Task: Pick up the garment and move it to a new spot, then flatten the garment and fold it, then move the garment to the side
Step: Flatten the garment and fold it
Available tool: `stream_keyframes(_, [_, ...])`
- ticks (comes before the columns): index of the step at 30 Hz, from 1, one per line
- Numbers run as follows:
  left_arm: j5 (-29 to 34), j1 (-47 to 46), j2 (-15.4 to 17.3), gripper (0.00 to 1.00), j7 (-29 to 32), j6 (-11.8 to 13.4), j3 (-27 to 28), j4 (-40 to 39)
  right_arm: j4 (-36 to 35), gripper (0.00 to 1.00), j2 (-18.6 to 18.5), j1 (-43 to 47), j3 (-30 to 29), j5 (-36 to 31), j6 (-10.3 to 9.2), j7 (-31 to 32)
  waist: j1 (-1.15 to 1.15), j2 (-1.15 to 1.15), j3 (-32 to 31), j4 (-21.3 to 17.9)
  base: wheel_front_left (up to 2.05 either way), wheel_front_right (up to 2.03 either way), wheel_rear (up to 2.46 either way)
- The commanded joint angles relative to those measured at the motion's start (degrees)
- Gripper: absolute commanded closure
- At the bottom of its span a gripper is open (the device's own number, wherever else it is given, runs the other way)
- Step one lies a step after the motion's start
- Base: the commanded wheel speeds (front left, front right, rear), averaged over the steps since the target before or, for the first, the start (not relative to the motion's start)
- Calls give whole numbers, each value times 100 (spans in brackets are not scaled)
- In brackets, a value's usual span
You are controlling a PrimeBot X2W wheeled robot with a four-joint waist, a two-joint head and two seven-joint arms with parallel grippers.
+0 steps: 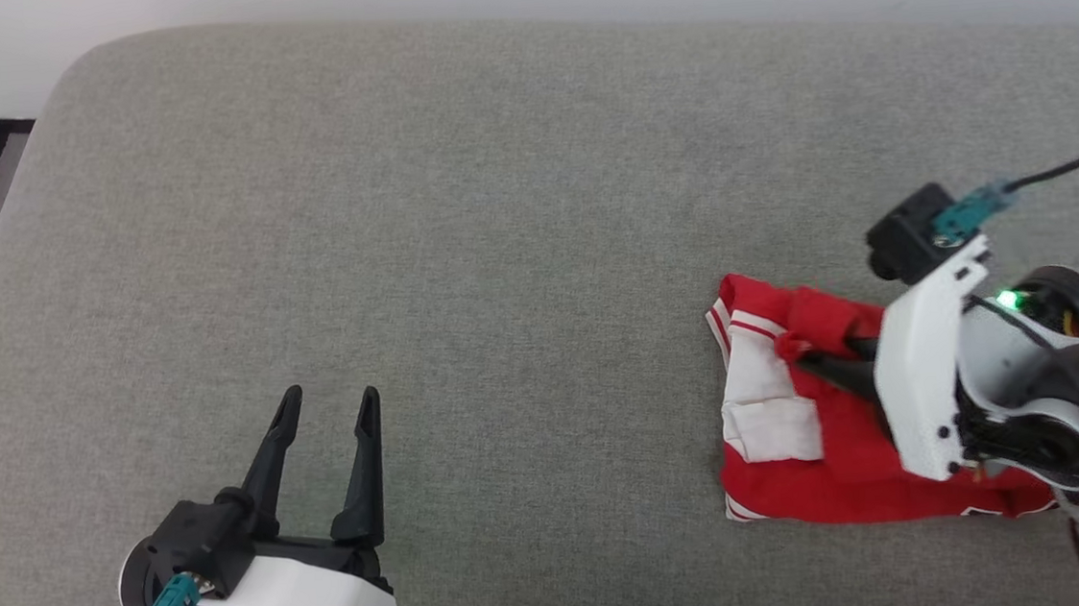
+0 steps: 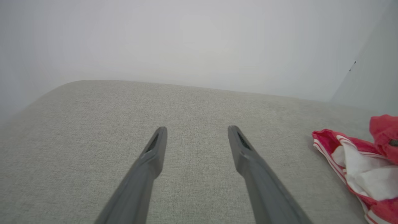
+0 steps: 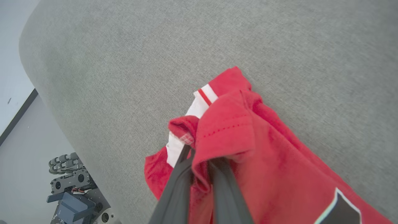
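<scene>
the left end effector (image 1: 331, 393) hangs low over a broad grey cushion (image 1: 493, 201), its two long, dark, tapered fingers spread in a wide v with nothing between them. the cushion under it is coarse woven cloth, matte, with a softly rounded corner out past the fingertips, and beyond that stands a plain pale wall (image 2: 186, 40). seen from its own wrist, the left end effector (image 2: 196, 128) has the garment (image 2: 357, 158) well off to its right, apart from it.

the garment (image 1: 852, 481) lies on the cushion in a rumpled, roughly square heap of soft red knit. a white sleeve (image 1: 769, 410) is folded flat on top, and red-and-white striped trim (image 1: 720, 327) runs along the edge ahead of the right fingertips. the right end effector (image 1: 809, 359) reaches into it from the right, fingers nearly together, pinching a raised fold of red cloth. in the right wrist view the right end effector (image 3: 202, 161) has a hemmed red flap draped over its tips, hiding them. a dotted line of stitching crosses the flap. to the right of the fingers a black lettering patch (image 3: 340, 208) with a pale edge shows on the garment (image 3: 279, 149).
</scene>
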Motion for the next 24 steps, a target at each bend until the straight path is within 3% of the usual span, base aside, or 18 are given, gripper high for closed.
stream_keyframes(1, [-16,-104,-5,0,-28,-12,-7,-1,153,100,61,-173,174,37,-4,-83,0,0,61,46,0,0,0])
stream_keyframes(6, [-47,-163,-30,0,-28,-12,-64,37,604,100,131,-433,475,55,-3,-375,0,0,147,109,0,0,0])
stream_keyframes(8, [-49,-206,-39,0,-28,-12,-85,53,783,65,125,-482,563,99,-3,-501,0,0,166,127,0,0,0])
stream_keyframes(9, [-49,-206,-39,0,-28,-12,-85,53,783,65,125,-482,563,99,-3,-501,0,0,166,127,0,0,0])
stream_keyframes(10, [-58,-213,-44,0,-28,-12,-89,57,858,52,121,-489,612,142,-3,-552,0,0,169,131,0,0,0])
stream_keyframes(11, [-57,-219,-48,0,-28,-12,-87,61,921,0,109,-508,634,181,-3,-618,0,0,173,130,0,0,0])
stream_keyframes(24, [-226,-109,71,0,-28,-13,6,160,1227,0,-51,-574,617,721,-3,-1467,0,0,-44,-274,0,0,0])
